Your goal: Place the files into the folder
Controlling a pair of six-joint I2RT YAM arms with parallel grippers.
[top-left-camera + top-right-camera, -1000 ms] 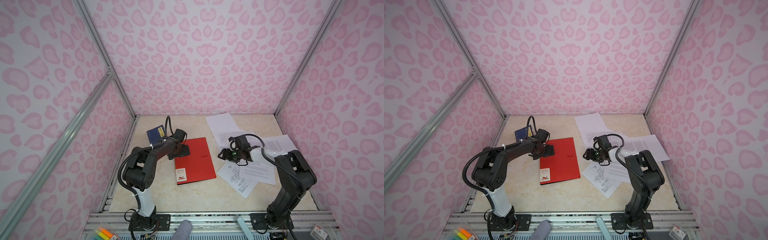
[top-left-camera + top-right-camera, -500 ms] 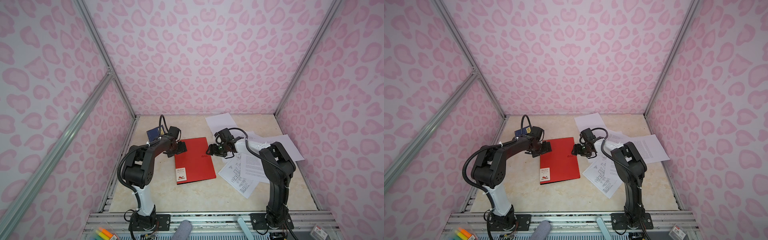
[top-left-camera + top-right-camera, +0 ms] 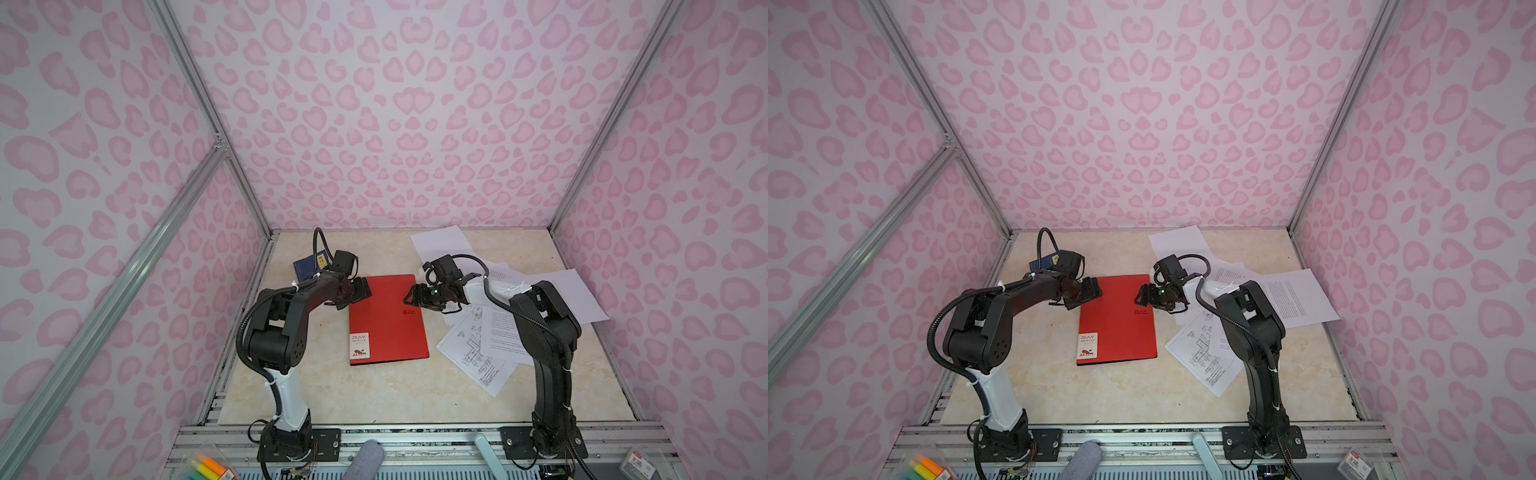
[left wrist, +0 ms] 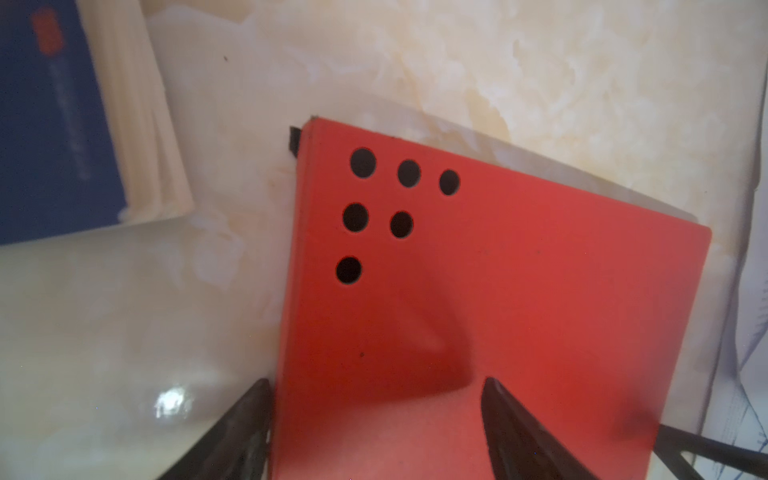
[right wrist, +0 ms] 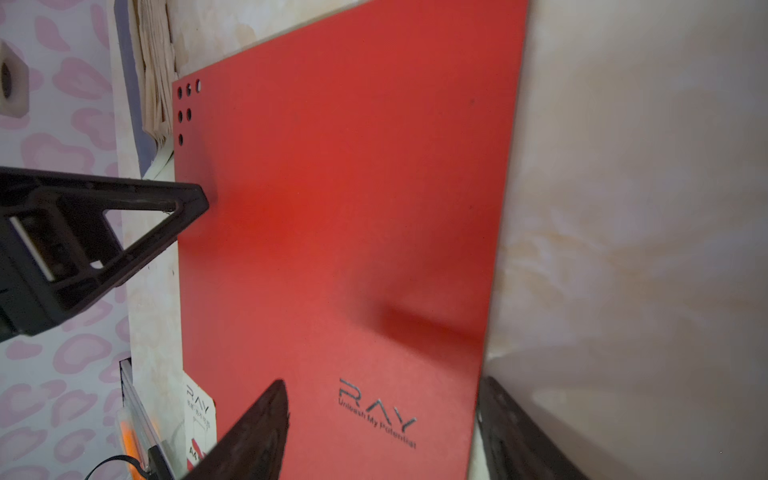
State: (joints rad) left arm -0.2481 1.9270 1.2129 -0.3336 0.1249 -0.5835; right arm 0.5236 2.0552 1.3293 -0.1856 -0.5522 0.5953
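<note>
Top views: red folder lay shut and flat mid-table, sticker corner toward the arm bases. Files were loose sheets fanned out just beside its right edge, none inside. Small blue booklet sat off the far-left corner. Left gripper was low at the folder's far-left corner, right gripper low at the far end of its right edge. Neither carried anything.

Left wrist: jaws were spread wide and empty. One finger was over bare table beside the spine, the other over the red cover near the punched holes. Can't tell if it touched.

Right wrist: jaws were also wide apart and empty. One finger was over the cover by the RAY logo, the other past the free edge over the table.

Read: the step was opening the folder; no sheet had been handled yet. The next move likely needed the right finger under the free edge to lift only the cover, with the left pinning the spine so the folder didn't slide.
</note>
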